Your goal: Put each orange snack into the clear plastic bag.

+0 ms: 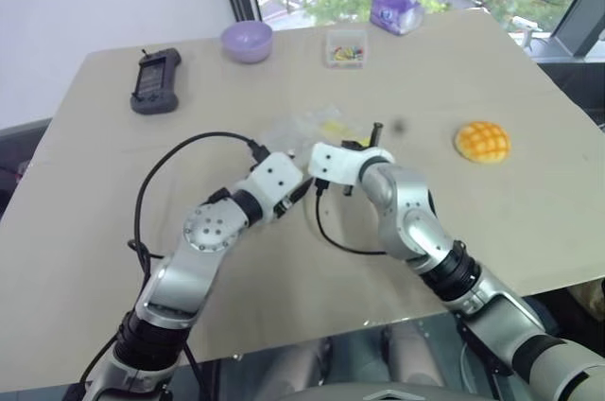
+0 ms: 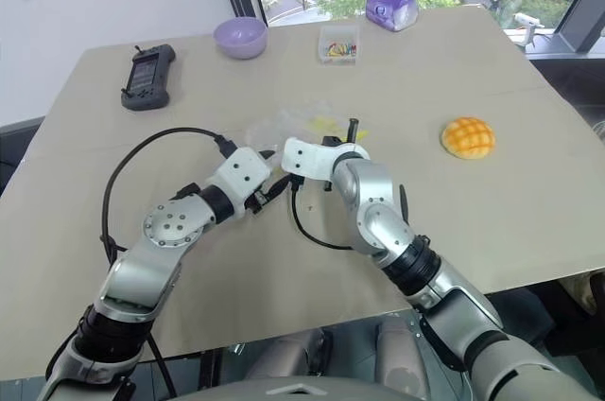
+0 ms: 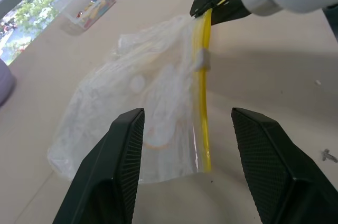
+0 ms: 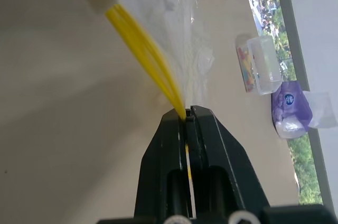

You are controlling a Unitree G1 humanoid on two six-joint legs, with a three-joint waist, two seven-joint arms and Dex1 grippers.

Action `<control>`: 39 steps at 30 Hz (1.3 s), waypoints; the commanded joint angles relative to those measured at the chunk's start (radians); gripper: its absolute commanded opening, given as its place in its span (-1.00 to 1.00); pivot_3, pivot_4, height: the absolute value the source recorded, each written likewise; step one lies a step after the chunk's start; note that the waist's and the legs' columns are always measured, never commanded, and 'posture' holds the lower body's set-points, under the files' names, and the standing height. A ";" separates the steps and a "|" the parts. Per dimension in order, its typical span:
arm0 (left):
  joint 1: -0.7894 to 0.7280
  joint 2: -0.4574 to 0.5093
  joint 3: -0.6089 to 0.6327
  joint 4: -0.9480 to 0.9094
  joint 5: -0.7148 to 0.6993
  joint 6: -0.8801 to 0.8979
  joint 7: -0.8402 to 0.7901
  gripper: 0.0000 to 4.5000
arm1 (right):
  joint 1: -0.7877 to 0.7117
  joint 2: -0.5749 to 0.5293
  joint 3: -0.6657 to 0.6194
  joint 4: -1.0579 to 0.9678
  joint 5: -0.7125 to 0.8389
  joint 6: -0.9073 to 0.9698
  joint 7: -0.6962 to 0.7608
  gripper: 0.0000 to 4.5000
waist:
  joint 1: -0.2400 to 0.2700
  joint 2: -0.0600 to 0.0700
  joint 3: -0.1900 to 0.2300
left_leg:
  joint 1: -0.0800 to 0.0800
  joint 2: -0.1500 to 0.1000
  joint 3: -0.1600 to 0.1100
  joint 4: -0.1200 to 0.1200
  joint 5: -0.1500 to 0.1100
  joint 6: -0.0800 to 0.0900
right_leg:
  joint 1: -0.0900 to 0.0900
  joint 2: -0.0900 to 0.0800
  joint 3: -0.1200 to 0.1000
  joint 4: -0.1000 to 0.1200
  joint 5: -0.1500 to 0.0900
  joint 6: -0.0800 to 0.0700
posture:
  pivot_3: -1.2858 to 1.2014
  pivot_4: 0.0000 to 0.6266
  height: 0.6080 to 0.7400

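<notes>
Two grippers are seen over the table (image 1: 113, 259): the left gripper (image 3: 185, 145) is spread wide beside the clear plastic bag (image 3: 142, 113), whose yellow strip is pinched by the right gripper (image 4: 187, 115), perhaps lifted slightly, while farther right the orange snack (image 1: 482, 141) is left alone.

The clear plastic bag (image 1: 317, 127) is lying mid-table (image 1: 113, 231). The orange snack (image 1: 482, 141) is sitting well to its right. A bowl (image 1: 247, 41), snack box (image 1: 346, 48) and tissue pack (image 1: 395, 11) are standing behind.

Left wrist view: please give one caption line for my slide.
Open left gripper faces the clear plastic bag, right gripper pinching its yellow strip.
</notes>
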 commanded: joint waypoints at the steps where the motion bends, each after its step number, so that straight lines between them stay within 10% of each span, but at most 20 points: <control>1: -0.009 0.003 0.007 -0.015 0.018 -0.011 0.006 0.07 | -0.026 0.015 -0.003 -0.034 -0.014 -0.011 -0.013 -1.00 | 0.000 0.000 0.000 | 0.000 0.000 0.000 0.000 0.000 0.000 | 0.000 0.000 0.000 0.000 0.000 0.000 | 0.03 -0.52 0.94; 7: -0.009 -0.012 0.020 -0.028 -0.005 -0.023 -0.001 -0.97 | -0.026 0.017 -0.003 -0.031 -0.015 -0.017 -0.016 -1.00 | 0.000 0.000 0.000 | 0.000 0.000 0.000 0.000 0.000 0.000 | 0.000 0.000 0.000 0.000 0.000 0.000 | 0.03 -0.52 0.94; 22: 0.012 -0.010 0.053 0.000 0.005 -0.068 0.005 -0.99 | 0.018 0.081 -0.115 -0.041 0.169 -0.029 -0.027 -1.00 | 0.000 0.000 0.000 | 0.000 0.000 0.000 0.000 0.000 0.000 | 0.000 0.000 0.000 0.000 0.000 0.000 | 0.03 -0.52 0.94; 30: 0.027 -0.015 0.105 0.056 -0.046 -0.216 -0.016 -1.00 | 0.014 0.016 -0.126 -0.097 0.259 -0.056 0.053 0.36 | 0.001 0.000 0.000 | 0.000 0.001 0.001 0.000 0.000 0.000 | -0.001 0.000 0.001 0.000 0.000 0.000 | 0.03 -0.52 1.00; 39: 0.078 -0.030 0.189 0.204 -0.186 -0.464 -0.117 -1.00 | 0.032 -0.139 -0.198 -0.245 0.503 -0.241 0.157 0.36 | 0.001 0.000 0.000 | 0.000 0.001 0.001 0.000 0.000 0.000 | -0.001 0.000 0.000 0.000 0.000 0.000 | 0.03 -0.52 1.00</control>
